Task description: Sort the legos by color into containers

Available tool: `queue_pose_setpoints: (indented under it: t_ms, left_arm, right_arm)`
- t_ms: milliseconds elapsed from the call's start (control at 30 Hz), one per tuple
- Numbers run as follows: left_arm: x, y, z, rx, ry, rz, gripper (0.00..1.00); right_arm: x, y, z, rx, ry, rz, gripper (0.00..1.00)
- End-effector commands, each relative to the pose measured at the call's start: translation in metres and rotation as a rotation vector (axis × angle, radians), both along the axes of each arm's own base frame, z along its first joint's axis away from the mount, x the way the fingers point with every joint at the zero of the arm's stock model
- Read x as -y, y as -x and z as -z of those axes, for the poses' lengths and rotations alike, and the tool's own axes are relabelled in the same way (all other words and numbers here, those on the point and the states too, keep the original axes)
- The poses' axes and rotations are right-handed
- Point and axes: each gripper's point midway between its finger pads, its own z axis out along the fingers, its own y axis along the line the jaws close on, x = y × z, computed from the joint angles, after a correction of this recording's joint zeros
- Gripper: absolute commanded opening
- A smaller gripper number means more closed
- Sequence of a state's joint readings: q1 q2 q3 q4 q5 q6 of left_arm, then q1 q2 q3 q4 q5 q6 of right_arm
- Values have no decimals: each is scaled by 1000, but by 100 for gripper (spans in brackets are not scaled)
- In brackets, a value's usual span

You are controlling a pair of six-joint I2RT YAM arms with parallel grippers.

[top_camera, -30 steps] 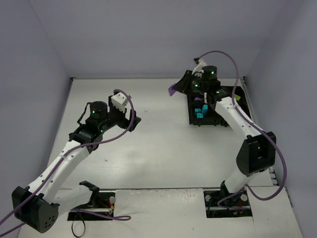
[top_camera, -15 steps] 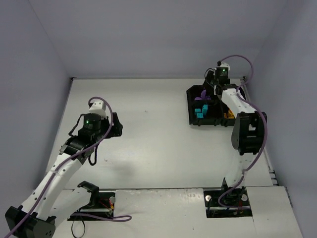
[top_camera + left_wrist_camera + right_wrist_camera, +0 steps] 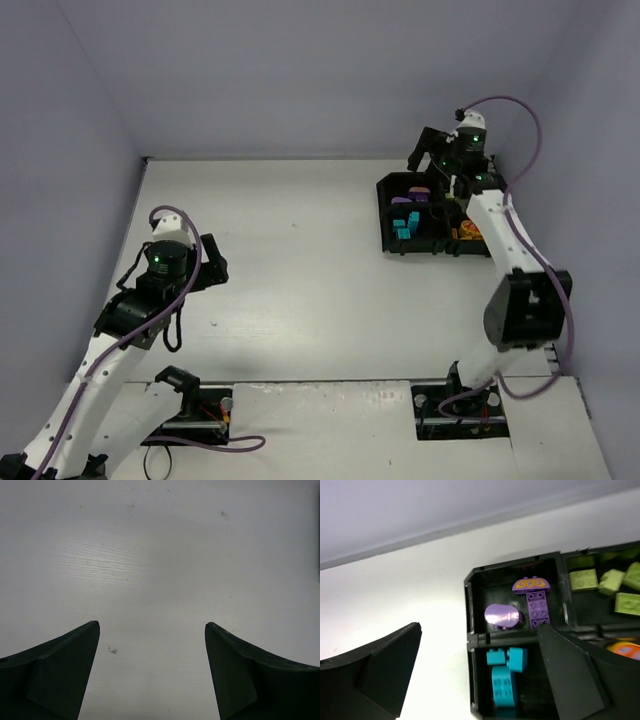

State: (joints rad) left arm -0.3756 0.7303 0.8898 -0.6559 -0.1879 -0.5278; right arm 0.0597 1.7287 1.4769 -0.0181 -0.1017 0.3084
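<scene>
The black four-compartment tray (image 3: 469, 605) lies under my right gripper (image 3: 479, 629), which is open and holds nothing. One compartment holds purple legos: a rounded oval (image 3: 502, 615), a rectangular brick (image 3: 538, 609) and a piece with an orange pattern (image 3: 531, 583). Cyan legos (image 3: 504, 681) lie in the compartment below it, lime green legos (image 3: 583, 579) to the right, and an orange one (image 3: 626, 649) shows behind my right finger. In the top view the tray (image 3: 383, 215) is at the far right with the right gripper (image 3: 438, 165) above it. My left gripper (image 3: 151, 626) is open over bare table.
The left arm's gripper (image 3: 207, 265) hovers over the left half of the white table (image 3: 310, 270). Grey walls close in the table at the back and both sides. The tray sits close to the right wall.
My right gripper has opened and let go of a purple lego, which now lies in the tray's purple compartment. The left arm has drawn back toward the near left.
</scene>
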Motion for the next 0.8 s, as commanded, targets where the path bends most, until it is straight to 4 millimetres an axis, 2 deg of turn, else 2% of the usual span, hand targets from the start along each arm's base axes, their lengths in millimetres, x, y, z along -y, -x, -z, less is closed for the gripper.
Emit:
queue_pose_setpoints:
  t_ms: [0, 33, 67, 100, 133, 167, 200, 233, 267, 300, 333, 533, 767]
  left_arm:
    - [-10, -2, -41, 79, 12, -55, 79]
    - [-10, -2, -44, 86, 10, -52, 79]
    - [-10, -1, -47, 93, 2, -41, 79]
    - [-10, 0, -54, 103, 2, -36, 79]
    - [-9, 1, -57, 103, 5, -26, 79]
    - [-10, 3, -58, 96, -3, -22, 79]
    - [-10, 5, -61, 99, -5, -18, 79]
    - [-11, 5, -67, 112, -4, -16, 79]
    - [-12, 6, -70, 117, -12, -12, 79]
    - [-13, 7, -71, 120, -14, -16, 79]
    - [-14, 8, -74, 130, -14, -19, 79]
    - [-21, 5, -80, 170, -24, -55, 79]
    - [-15, -4, -76, 174, 19, -71, 79]
  right_arm:
    - [2, 46, -95, 196, 29, -28, 100]
    - [3, 58, -101, 203, 31, -30, 100]
    - [5, 79, -128, 267, 32, -28, 100]
    - [6, 90, -121, 258, 35, -26, 100]
    - [8, 111, -144, 322, 32, -23, 100]
    - [8, 122, -151, 345, 29, -22, 100]
    - [8, 131, -143, 336, 31, -24, 100]
    - [9, 141, -148, 354, 41, -35, 100]
    - [10, 159, -161, 398, 36, -28, 100]
    - [11, 166, -155, 390, 31, -23, 100]
    - [10, 182, -163, 419, 30, -32, 100]
    - [7, 222, -143, 401, 34, -74, 100]
    - [24, 241, -113, 361, 59, 55, 100]
